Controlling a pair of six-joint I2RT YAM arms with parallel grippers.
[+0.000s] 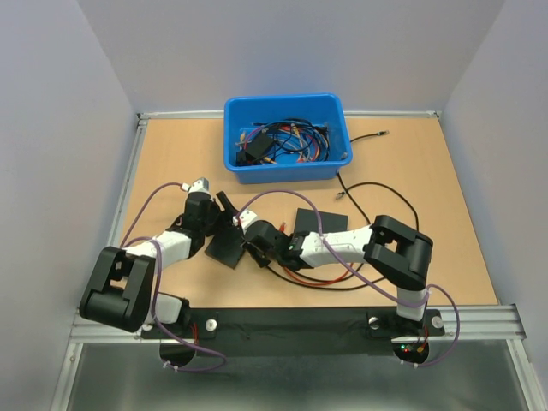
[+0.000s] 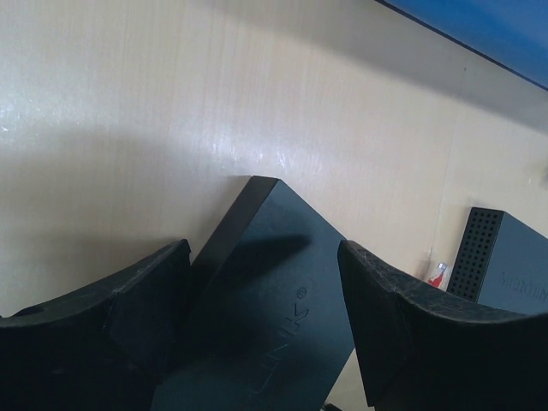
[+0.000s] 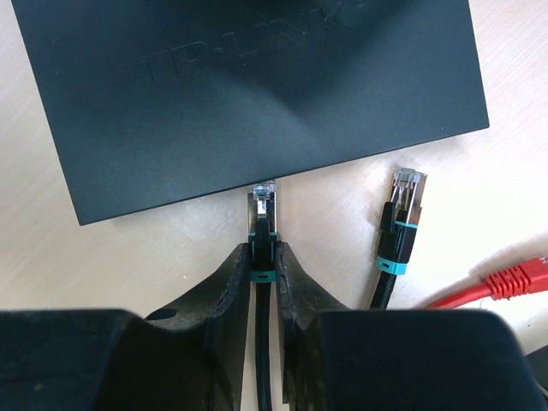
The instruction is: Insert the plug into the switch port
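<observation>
The switch (image 3: pixel 257 77) is a flat black TP-LINK box; it also shows in the top view (image 1: pixel 224 247) and the left wrist view (image 2: pixel 274 317). My right gripper (image 3: pixel 262 248) is shut on a black plug with a teal band (image 3: pixel 264 205), whose clear tip touches the switch's near edge. The red-booted plug (image 3: pixel 514 278) lies loose on the table to the right, in neither gripper. My left gripper (image 2: pixel 265 257) straddles the switch's far corner, a finger against each side. The top view shows both grippers, left (image 1: pixel 227 210) and right (image 1: pixel 255 244), at the switch.
A second black plug with a teal band (image 3: pixel 401 223) lies loose beside the held one. Another black box (image 1: pixel 312 221) sits right of the switch. A blue bin (image 1: pixel 282 171) full of cables stands at the back. Black and red cables (image 1: pixel 300 278) loop under my right arm.
</observation>
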